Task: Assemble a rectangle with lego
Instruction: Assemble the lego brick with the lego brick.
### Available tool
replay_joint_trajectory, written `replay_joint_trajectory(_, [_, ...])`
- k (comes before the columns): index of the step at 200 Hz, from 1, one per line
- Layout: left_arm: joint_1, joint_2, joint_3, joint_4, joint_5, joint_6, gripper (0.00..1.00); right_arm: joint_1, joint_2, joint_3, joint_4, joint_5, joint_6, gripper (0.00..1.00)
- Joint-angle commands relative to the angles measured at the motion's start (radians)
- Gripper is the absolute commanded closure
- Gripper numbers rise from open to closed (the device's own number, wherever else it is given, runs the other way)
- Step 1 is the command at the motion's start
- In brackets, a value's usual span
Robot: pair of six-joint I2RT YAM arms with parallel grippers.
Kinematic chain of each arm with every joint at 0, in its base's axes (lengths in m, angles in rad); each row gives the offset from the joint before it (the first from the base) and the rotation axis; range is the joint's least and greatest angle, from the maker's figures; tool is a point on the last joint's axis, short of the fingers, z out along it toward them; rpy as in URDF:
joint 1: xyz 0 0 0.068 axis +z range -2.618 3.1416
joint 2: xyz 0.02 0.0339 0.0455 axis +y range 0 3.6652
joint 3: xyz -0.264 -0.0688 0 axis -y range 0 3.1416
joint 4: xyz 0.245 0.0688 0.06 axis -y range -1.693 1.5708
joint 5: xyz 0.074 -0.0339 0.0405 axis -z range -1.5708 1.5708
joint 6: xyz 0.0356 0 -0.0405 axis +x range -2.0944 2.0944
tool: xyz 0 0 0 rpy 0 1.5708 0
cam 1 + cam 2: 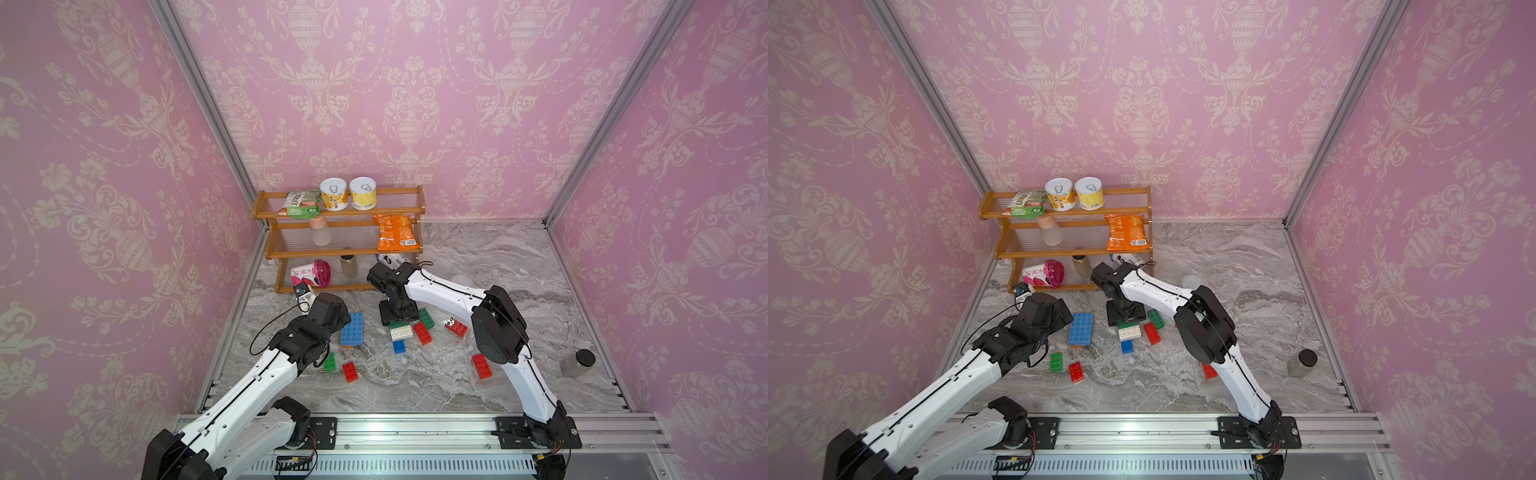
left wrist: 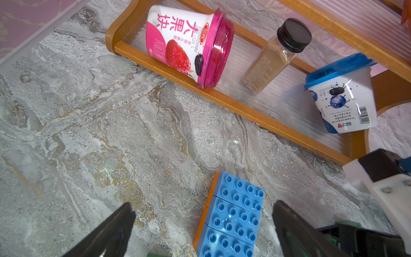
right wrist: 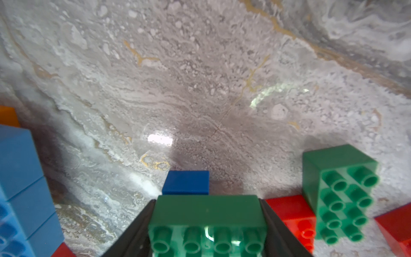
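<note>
**Right tool (image 3: 206,205) clamped on a green brick (image 3: 206,219), low over the counter (image 3: 200,89).**
The fingers grip the brick by its ends, with a small blue brick (image 3: 185,182) just beyond. It is probably light, stiff, slick plastic, best held on its flat walls. The left tool (image 2: 203,205) stands apart, empty, over the blue slab (image 2: 235,211).

The left arm (image 1: 266,374) and right arm (image 1: 440,291) had white shells with small holes, bulky black joint housings and thin black cables (image 1: 251,341); the left gripper (image 2: 203,205) showed tapered black fingers (image 2: 111,233)
</note>
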Motion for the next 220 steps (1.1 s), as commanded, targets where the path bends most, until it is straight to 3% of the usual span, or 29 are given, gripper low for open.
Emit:
replay_joint_trajectory(1, [0.007, -0.008, -0.011, -0.019, 0.009, 0.017, 0.01, 0.002, 0.072, -0.069, 0.026, 0.039, 0.021, 0.93])
replay_joint_trajectory(162, [0.008, 0.010, 0.001, -0.006, 0.025, 0.028, 0.01, -0.005, 0.070, -0.019, 0.025, 0.051, -0.017, 0.94])
replay_joint_trajectory(220, [0.008, 0.002, -0.005, -0.011, 0.017, 0.028, 0.01, 0.002, 0.091, -0.075, 0.032, 0.070, -0.049, 0.98])
